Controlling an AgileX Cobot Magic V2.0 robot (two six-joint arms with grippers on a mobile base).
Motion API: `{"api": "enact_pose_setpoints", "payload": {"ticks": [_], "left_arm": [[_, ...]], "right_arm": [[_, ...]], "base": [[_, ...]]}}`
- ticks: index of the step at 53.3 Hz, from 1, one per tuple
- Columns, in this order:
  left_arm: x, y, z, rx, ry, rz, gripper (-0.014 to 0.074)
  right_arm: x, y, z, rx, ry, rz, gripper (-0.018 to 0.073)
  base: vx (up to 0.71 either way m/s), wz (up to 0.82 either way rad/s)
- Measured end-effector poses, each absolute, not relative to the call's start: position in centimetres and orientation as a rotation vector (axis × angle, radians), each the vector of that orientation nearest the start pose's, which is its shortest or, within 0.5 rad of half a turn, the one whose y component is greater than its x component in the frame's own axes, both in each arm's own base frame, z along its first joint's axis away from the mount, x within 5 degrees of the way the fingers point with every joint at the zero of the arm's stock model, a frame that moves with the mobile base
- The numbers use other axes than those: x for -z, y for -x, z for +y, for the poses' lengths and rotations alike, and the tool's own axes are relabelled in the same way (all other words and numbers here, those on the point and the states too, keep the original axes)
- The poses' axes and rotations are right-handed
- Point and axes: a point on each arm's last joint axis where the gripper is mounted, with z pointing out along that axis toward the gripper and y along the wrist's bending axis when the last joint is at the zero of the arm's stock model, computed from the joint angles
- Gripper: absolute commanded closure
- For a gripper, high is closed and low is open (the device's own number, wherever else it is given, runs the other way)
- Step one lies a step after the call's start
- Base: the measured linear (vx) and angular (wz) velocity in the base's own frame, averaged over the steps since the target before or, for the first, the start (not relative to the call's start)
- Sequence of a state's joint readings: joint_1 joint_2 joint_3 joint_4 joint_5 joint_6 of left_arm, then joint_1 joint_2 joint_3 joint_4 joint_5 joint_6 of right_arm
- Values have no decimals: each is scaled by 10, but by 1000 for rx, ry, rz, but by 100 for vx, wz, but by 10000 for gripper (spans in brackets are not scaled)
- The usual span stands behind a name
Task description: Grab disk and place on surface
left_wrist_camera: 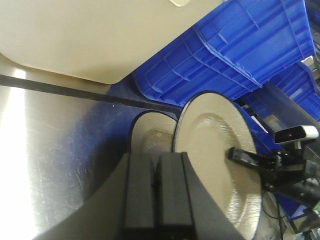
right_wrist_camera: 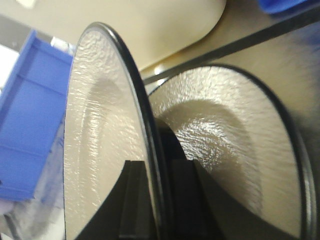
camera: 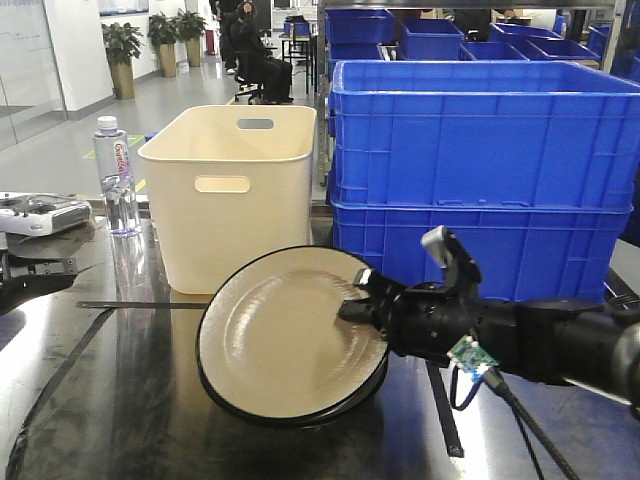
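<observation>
Starting with the front view. Can see the disk (camera: 280,335), cream with a black rim, tipped up steeply and facing the camera, low over the surface (camera: 110,400). Pinched tight at its right edge by the right gripper (camera: 358,300), with the arm stretched in from the right side. Honestly can't call whether the bottom edge touches that dark glossy top. Behind it, got a cream bin (camera: 235,190) and stacked blue crates (camera: 480,150), plus a water bottle (camera: 117,180) off left and a strip of black tape (camera: 140,304) along the bin's front.

Over to the left wrist view. Looking down past the left gripper (left_wrist_camera: 157,159): clenched, fingers pressed together with nothing between, above the surface (left_wrist_camera: 50,150) and not touching the disk (left_wrist_camera: 215,150). Also spotting a second cream shape (left_wrist_camera: 150,135) just left of the disk. It's another plate on the shiny top.

Right wrist view now. Staring almost along the disk (right_wrist_camera: 100,140), rim sandwiched by the right gripper (right_wrist_camera: 155,167), one dark finger each side. Same second cream shape (right_wrist_camera: 225,150) to the right.
</observation>
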State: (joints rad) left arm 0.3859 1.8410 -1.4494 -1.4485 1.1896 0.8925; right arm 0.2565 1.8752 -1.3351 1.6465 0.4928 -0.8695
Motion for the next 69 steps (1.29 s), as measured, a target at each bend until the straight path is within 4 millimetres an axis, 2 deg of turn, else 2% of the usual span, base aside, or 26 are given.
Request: {"api": "enact_pose_setpoints", "payload": {"ticks": [9,15,20,29,37,41,47,54,55,60,64,69], "left_arm": [[-311,-391,68,1232,80,1981,598],[-311,-391,68,1233,83,1981,598],[-310,-390,68,1230,80,1987,598],[-308,-390,68,1217,72,2016,598],[-307,-389,68,1208,66,2031,598],[-304,-388,68,1194,62,2063,598],[-291,-385,73,1089,89,2220,598],[-263,-376,94,711,175,2545,598],[-258,-374,100,607,182,2607,598],[-249,-368,117,352,278,2720,598],[-253,-367,122,273,311,2698,598],[-271,-368,117,265,252,2605,598]], "right_arm": [[-257,-409,153,-1125,-206,2093,80],[-260,-413,150,-1038,-144,2068,-33],[-265,-418,146,-886,-25,2027,-81],[-275,-431,132,-544,94,1956,-67],[-288,-431,117,-335,71,1925,1],[-302,-427,110,-260,68,1895,81],[-333,-414,101,-187,52,1826,285],[-384,-386,89,-170,8,1711,577],[-389,-382,88,-169,3,1697,575],[-427,-354,81,-188,-10,1599,574],[-448,-335,79,-196,-5,1540,571],[-467,-310,79,-175,46,1482,570]], "base": [[0,0],[0,0],[0,0],[0,0],[0,0],[0,0],[0,0],[0,0],[0,0],[0,0],[0,0],[0,0]]}}
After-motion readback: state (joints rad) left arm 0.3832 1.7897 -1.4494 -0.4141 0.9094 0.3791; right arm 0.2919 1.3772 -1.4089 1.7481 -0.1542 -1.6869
